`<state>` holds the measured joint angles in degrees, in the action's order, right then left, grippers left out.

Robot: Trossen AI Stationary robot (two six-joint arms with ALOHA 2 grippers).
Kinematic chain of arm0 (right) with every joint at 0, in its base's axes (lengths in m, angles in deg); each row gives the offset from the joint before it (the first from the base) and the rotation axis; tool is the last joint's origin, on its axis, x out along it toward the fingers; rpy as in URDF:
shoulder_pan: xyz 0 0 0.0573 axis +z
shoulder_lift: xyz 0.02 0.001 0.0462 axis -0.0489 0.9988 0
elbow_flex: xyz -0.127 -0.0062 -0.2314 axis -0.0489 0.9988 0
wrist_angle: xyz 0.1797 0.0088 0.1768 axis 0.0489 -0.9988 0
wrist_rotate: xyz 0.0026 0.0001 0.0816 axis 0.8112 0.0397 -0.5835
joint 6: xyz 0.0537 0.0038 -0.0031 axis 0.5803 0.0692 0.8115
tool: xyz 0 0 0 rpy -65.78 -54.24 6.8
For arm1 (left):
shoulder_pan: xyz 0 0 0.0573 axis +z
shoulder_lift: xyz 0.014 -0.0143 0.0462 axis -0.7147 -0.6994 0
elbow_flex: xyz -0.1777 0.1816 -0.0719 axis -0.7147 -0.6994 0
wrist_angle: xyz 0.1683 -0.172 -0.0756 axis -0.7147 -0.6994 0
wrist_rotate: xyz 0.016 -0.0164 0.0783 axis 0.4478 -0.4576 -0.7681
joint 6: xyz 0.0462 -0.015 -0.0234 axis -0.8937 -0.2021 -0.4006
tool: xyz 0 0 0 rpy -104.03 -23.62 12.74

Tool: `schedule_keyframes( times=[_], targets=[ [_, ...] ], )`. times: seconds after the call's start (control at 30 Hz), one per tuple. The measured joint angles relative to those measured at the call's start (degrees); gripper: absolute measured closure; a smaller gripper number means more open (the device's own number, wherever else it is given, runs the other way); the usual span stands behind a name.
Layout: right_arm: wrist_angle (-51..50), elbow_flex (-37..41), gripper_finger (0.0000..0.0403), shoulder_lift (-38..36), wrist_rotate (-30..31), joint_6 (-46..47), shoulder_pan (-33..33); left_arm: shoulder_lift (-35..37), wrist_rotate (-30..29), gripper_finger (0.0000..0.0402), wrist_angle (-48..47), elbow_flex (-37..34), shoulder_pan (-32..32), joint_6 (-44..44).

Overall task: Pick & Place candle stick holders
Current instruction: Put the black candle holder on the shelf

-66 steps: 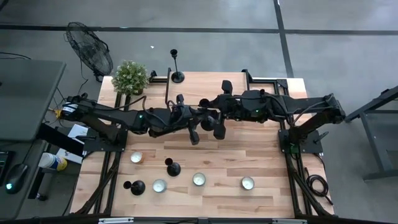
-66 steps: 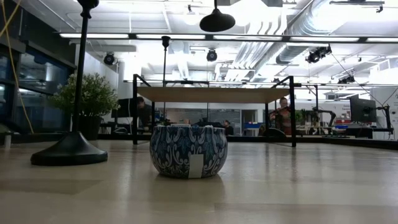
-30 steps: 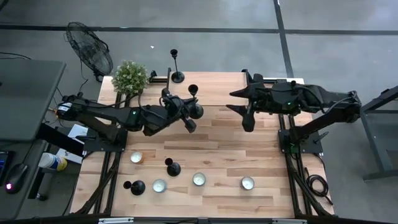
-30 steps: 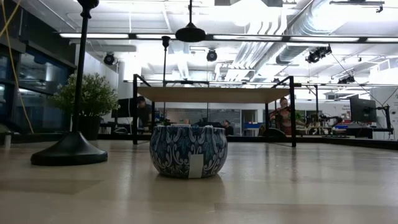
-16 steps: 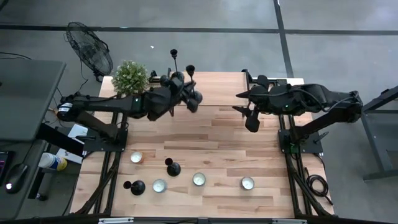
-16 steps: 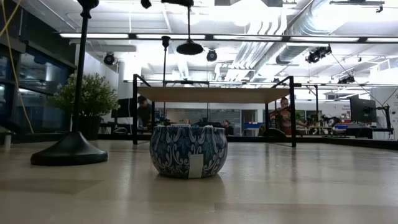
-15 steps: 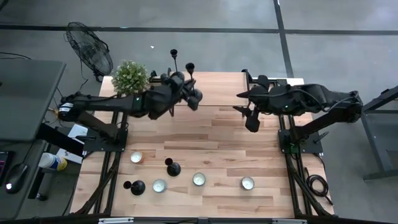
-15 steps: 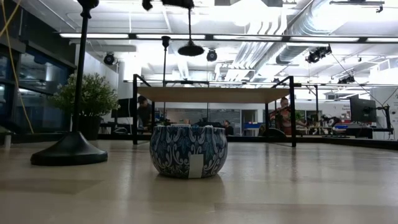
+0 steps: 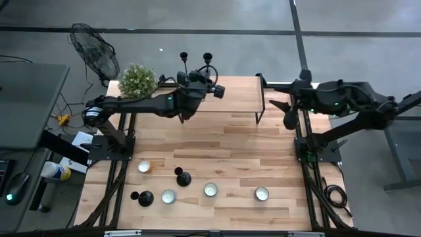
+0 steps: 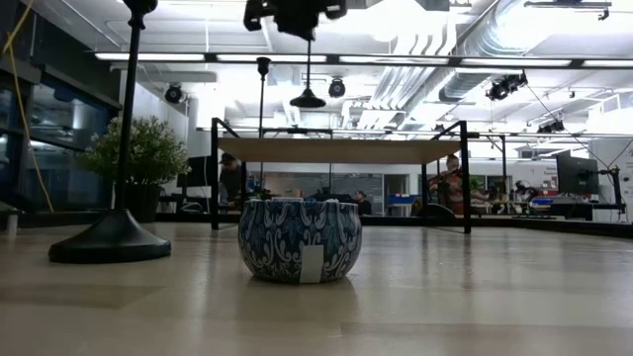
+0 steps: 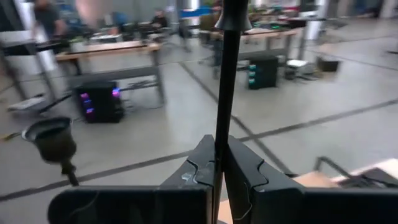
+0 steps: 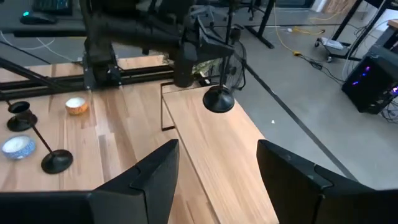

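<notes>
Two holders (image 9: 183,177) wait at the near edge. The right gripper (image 9: 287,113), spread and empty, idles at the table's right side. At the far edge the left gripper (image 9: 205,80) pinches a holder's stem (image 11: 222,112), carrying it; next it likely needs lowering upright beside the placed holder (image 9: 185,70).
</notes>
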<state>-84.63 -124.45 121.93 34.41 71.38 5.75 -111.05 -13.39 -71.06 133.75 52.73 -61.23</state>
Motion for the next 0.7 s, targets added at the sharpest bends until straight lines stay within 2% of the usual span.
schedule_keyframes(
  times=[0.17,0.43,0.7],
  targets=[
    [-0.9,0.0,0.0194,-2.2,0.0,0.1,0.0,-2.9,-7.3,0.0396,-1.3,0.0,0.0,5.1],
    [-0.9,0.0,0.0194,-3.2,-0.4,-0.3,0.0,-4.8,-15.0,0.0396,-1.4,0.0,-0.8,10.7],
    [-0.9,0.0,0.0194,-3.2,-1.0,-1.4,0.0,-4.9,-15.9,0.0396,-1.7,0.0,0.9,13.2]
  ],
)
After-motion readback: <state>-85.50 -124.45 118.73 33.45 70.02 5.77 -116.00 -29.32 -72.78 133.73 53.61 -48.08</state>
